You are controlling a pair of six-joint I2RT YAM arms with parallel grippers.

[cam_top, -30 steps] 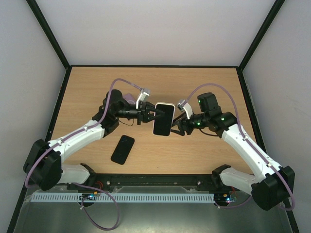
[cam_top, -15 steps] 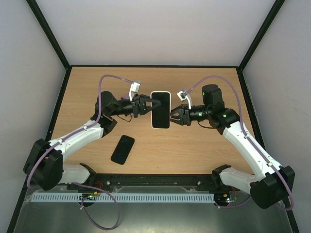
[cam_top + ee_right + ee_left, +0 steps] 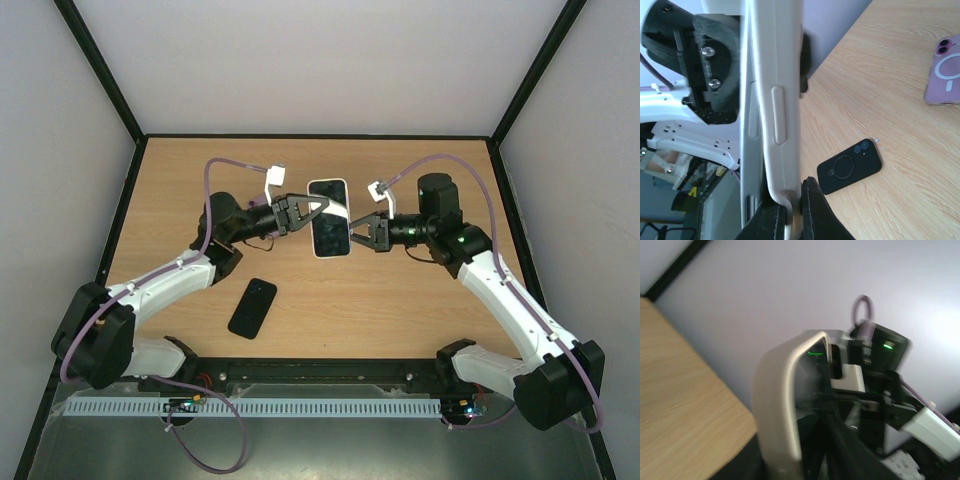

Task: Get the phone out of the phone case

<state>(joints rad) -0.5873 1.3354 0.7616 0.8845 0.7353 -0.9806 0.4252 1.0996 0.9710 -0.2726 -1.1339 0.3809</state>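
Note:
A phone (image 3: 329,226), dark screen up, sits in a cream phone case (image 3: 327,183) and is held in the air over the middle of the table. My right gripper (image 3: 353,236) is shut on the case's right edge. In the right wrist view, that gripper (image 3: 794,216) pinches the lip of the cream case (image 3: 777,75), and the phone's pale side (image 3: 751,100) lies just left of it. My left gripper (image 3: 315,214) is at the phone's left edge with its fingers parted. The left wrist view is blurred and shows the case's rim (image 3: 777,405) beside one dark finger (image 3: 842,445).
A black phone-shaped item (image 3: 253,308) lies flat on the wooden table (image 3: 420,320) near the left arm, camera ring up, and also shows in the right wrist view (image 3: 850,166). A clear pink case (image 3: 944,70) lies farther off. Black-framed walls enclose the table.
The right gripper has shut on the case's edge. The left gripper's fingers have parted. The held phone has moved slightly toward the far side and turned a little.

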